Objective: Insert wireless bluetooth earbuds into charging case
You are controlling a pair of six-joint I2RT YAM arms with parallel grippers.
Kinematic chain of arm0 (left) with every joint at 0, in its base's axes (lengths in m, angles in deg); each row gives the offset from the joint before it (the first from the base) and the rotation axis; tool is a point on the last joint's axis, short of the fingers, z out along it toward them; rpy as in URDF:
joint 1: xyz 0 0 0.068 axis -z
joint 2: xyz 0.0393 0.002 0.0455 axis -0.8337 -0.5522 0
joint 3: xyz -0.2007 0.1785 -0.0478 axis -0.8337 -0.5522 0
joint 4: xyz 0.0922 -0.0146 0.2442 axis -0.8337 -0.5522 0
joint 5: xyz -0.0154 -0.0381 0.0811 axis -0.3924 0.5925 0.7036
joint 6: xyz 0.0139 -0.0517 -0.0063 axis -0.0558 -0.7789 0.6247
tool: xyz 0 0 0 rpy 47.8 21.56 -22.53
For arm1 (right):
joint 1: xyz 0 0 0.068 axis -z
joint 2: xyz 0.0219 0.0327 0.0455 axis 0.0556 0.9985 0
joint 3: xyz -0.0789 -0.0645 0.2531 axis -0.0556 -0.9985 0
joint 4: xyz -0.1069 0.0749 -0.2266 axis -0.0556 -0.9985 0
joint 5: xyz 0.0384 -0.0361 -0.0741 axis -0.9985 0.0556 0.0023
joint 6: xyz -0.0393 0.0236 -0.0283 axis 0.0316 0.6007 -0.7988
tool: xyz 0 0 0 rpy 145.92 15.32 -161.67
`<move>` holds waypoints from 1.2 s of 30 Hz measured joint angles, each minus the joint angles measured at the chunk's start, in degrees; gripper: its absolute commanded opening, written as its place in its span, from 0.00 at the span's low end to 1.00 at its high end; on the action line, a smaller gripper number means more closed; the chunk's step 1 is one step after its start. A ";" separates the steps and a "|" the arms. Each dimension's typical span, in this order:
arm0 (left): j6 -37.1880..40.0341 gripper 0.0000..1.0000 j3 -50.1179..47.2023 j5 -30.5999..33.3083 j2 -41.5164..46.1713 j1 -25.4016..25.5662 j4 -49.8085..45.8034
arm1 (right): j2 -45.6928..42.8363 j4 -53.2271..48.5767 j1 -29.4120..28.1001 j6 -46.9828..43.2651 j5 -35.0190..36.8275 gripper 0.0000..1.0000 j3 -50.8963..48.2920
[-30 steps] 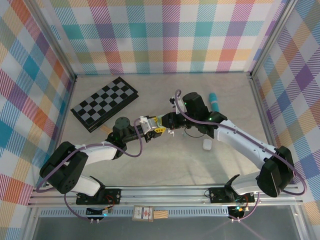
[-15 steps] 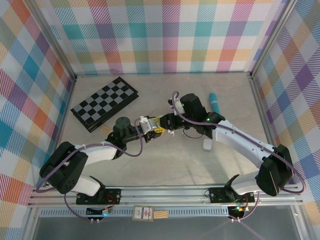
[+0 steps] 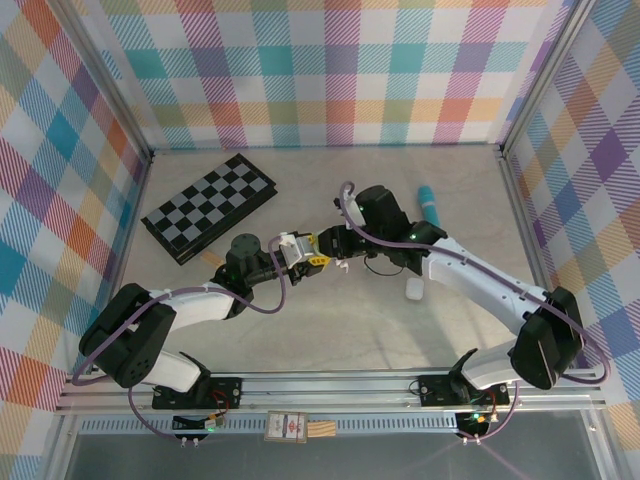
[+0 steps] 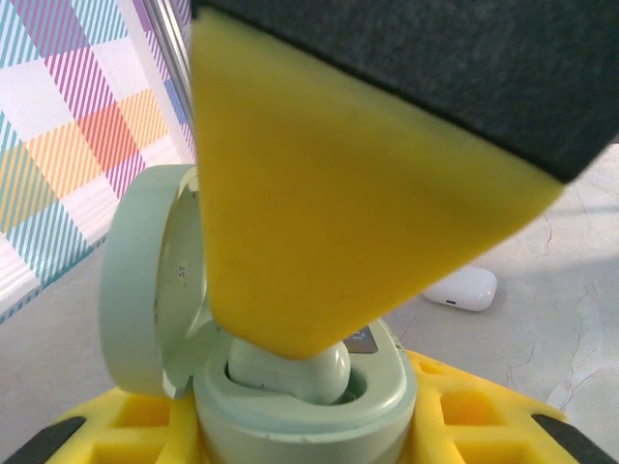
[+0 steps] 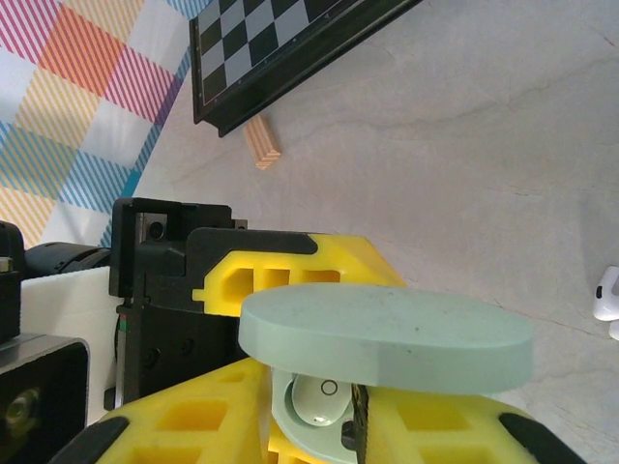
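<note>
Right arm has edged left; right gripper [image 3: 338, 262], jaws slightly parted, empty, hovers over the earbud [image 4: 290, 372] seated in the charging case [image 4: 309, 416] that the left gripper [image 3: 316, 258] clamps above the worktop's [image 3: 350, 330] middle; looks slick, featherlight: pinch its sides

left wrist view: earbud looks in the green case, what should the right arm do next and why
Probably lift the right end effector straight off the case. The pale green earbud looks seated in its well, the left end effector grips the case, and the lid stands open, but the right finger over the well would block closing it.
</note>
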 measured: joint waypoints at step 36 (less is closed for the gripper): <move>-0.15 0.33 0.11 1.92 0.33 -0.11 -3.39 | 4.48 -10.27 -4.28 -4.70 11.58 0.17 8.20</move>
